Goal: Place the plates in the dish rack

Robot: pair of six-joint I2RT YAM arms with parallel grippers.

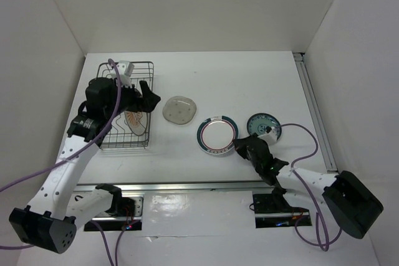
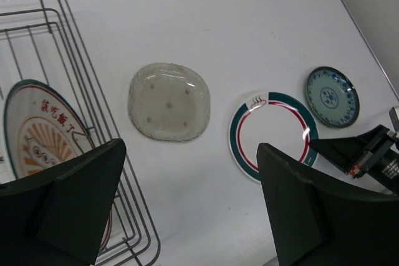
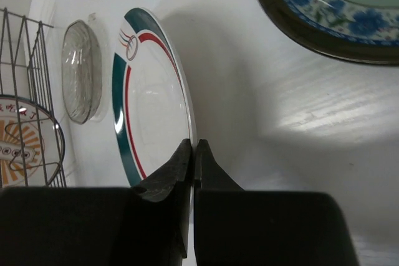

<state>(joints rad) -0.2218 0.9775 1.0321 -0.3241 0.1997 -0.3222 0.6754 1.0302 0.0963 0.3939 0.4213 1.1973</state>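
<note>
overall, white table (image 1: 249, 79), dish rack (image 1: 142, 70) on it, white walls (image 1: 187, 4).

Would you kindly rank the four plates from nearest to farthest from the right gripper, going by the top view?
1. Ring plate: its rim is pinched by the right gripper.
2. Teal-patterned plate: just beyond the gripper, to the right.
3. Grey plate: mid-table, to the left.
4. Sunburst plate: in the dish rack, far left.

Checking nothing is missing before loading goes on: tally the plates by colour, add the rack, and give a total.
Cream plate with orange sunburst: 1
Translucent grey plate: 1
White plate with teal-and-red ring: 1
Teal-patterned plate: 1
Dish rack: 1
Total: 5
</note>
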